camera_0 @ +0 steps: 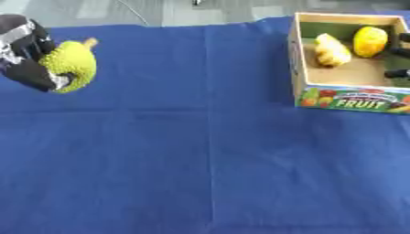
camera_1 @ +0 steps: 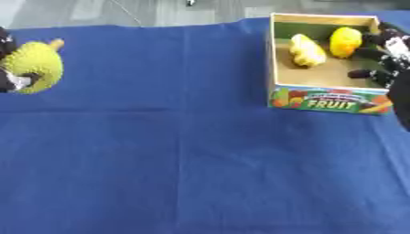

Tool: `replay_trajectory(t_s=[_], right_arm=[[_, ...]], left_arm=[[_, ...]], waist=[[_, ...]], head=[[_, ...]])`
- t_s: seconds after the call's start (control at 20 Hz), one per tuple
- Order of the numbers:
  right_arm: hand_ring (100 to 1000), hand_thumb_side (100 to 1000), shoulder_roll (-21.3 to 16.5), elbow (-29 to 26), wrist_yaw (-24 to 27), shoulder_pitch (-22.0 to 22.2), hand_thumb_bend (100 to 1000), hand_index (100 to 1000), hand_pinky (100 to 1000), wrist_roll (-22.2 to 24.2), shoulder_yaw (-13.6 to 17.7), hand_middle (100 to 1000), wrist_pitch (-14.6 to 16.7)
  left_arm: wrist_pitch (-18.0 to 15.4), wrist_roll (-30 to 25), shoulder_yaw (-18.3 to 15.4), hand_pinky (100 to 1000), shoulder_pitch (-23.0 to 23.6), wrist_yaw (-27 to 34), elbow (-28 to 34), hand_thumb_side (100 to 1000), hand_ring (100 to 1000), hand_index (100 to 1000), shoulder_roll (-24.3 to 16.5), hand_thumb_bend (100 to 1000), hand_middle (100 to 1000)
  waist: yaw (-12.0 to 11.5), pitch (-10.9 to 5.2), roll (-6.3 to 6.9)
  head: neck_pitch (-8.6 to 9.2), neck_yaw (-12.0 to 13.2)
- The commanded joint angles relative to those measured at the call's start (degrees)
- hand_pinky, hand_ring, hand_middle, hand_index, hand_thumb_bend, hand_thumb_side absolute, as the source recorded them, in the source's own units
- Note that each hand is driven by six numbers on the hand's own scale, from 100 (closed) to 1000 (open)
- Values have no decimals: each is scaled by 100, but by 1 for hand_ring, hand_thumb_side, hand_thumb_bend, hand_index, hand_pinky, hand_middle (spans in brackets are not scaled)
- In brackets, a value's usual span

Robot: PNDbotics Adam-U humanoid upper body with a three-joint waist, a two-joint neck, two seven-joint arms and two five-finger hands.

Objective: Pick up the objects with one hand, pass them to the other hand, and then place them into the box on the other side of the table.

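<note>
My left hand [camera_0: 25, 52] is at the far left of the blue cloth, its fingers curled round a spiky yellow-green fruit [camera_0: 73, 65] with a short tan stem. At the back right stands the open cardboard box [camera_0: 350, 99] with "FRUIT" printed on its front. Inside it lie a pale yellow fruit [camera_0: 331, 50] and a rounder orange-yellow fruit [camera_0: 370, 41]. My right hand [camera_1: 387, 55] hangs over the box's right side with its fingers spread and relaxed, holding nothing.
A blue cloth [camera_0: 200, 151] covers the table, with a crease running down its middle. Grey floor [camera_0: 160, 11] shows beyond the far edge.
</note>
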State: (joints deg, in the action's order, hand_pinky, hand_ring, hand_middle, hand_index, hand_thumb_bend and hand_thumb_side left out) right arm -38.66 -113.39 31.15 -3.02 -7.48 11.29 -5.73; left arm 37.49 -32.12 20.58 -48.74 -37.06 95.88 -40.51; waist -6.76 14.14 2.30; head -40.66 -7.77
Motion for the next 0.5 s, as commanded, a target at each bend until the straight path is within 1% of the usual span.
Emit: replay_trajectory(t_s=[0.05,0.1,0.2,0.35,0.5], right_arm=[[862,632,-184,-120,40,-41,100,961,623,-7,74,852,26],[862,632,-183,-120,41,-39,100,961,624,-8,76,852,25],[862,630,-187,-120,45,-42,100,961,624,-5,76,852,28],[862,622,-225,-120,79,-68,100,960,624,9,66,851,50],[862,611,-321,-120,143,-127,100,960,625,42,38,852,91]], left_arm=[[209,-61,-206,612,-43,-52,304,100,557,394,-231,304,465],[218,-22,-238,607,-37,-35,388,100,551,386,-231,305,459],[233,83,-292,598,-29,43,566,100,542,372,-216,335,453],[293,342,-350,580,-20,270,810,100,520,356,-148,324,443],[406,769,-384,561,5,581,1012,100,499,341,-17,300,423]], waist=[[-9,-220,-41],[-11,-220,-42],[-15,-221,-46],[-20,-231,-57],[-23,-245,-75]], head=[[7,-18],[3,-22],[0,-33],[9,-62],[12,-115]])
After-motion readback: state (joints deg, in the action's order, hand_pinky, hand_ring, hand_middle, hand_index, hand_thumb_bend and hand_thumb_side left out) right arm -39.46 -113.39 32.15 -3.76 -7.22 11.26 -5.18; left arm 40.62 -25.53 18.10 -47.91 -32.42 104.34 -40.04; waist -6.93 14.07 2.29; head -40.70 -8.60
